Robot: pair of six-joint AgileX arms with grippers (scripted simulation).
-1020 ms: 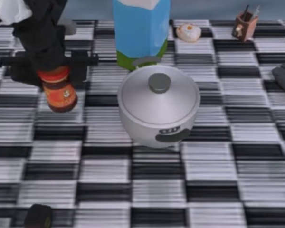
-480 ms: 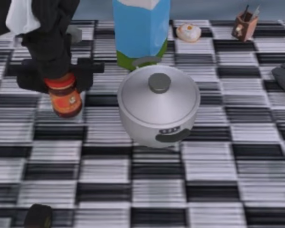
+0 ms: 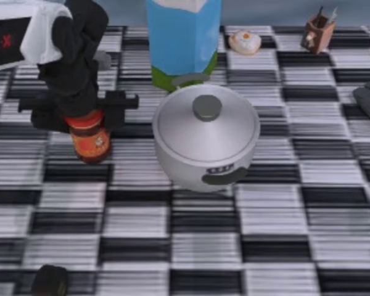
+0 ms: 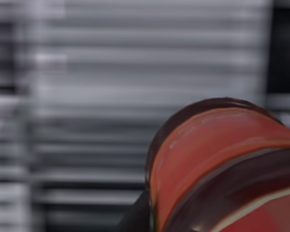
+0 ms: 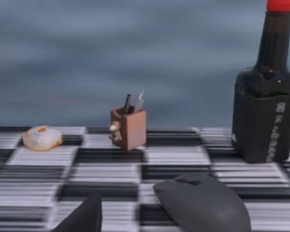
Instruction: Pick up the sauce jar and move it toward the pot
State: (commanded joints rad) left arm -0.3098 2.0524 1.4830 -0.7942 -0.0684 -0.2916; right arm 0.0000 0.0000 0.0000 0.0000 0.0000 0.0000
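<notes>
Left pincer [image 3: 80,114] is gripping the small cylindrical sauce jar [image 3: 90,137] with red-orange lid by its top, over the checkered desk [image 3: 234,234], left of the large silver-grey lidded metal pot [image 3: 205,137], apart from it. Right pincer's state cannot be told.

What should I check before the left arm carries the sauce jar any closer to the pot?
1. Grasp: left gripper sits over the lid of the sauce jar, shut on it. Ok.
2. Jar attitude: hangs about upright in the top view. Ok.
3. Jar clear of the table: cannot tell from these views.
4. Path: bare checkered table lies between the jar and the pot; nothing stands in that gap. Ok.
5. Carton: stands behind the pot, off the direct line. Ok.
6. Right arm: not seen in the top view; its wrist view faces a pen holder and a dark bottle. Parked, ok.
</notes>
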